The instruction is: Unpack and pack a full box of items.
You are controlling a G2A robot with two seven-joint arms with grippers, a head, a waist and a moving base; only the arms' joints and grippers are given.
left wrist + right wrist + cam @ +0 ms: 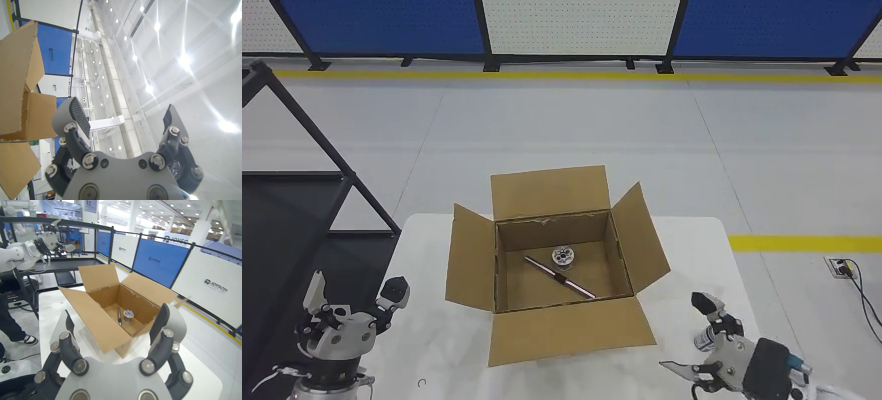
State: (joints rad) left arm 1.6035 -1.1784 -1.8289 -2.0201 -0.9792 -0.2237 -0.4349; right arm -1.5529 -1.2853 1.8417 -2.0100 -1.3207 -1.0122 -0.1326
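Right gripper sits at the near right corner of the table. Its fingers are spread wide with nothing between them, and it is tilted toward the box. In its own wrist view the gripper looks straight into the open box.

Left gripper is at the near left corner, also spread and empty. Its wrist view shows it aimed up at the ceiling, with only the box flaps off to one side.

Two items lie on the box floor. A thin metal rod lies flat and diagonal, running from the far-left part of the floor toward the near-right. A small round metal part sits just beyond it, close to the rod but whether touching we cannot tell. From the right wrist they read as rod and round part side by side.

We judge the right arm better placed: the rod's near end points to its side and that gripper already faces in.

In the way are the right flap, splayed out between that gripper and the interior, the near flap folded toward the robot, and the tall walls. The reach likely has to come from above, with the jaws set across the rod's long axis.
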